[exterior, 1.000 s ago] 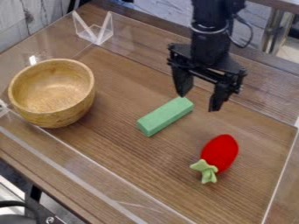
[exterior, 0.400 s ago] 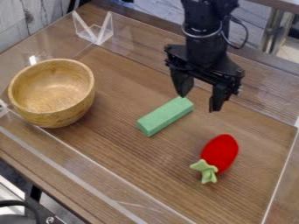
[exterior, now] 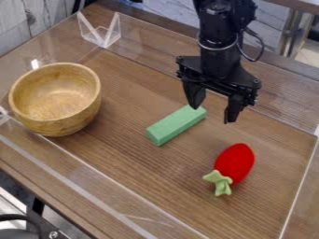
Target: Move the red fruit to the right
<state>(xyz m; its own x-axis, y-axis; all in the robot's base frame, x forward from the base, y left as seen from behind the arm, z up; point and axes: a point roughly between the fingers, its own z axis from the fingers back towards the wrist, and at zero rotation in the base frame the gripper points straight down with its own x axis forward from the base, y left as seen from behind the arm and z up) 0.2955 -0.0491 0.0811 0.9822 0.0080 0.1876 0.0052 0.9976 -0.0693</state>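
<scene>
On the wooden tabletop, your red fruit looked matte, with a pale green stem end; it lay beyond your wide-open fingers, toward the camera.

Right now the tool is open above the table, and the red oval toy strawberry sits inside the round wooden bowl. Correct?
Not quite: the camera view shows the red oval toy strawberry on the wooden table, outside the round wooden bowl. The tool is open above the table.
</scene>
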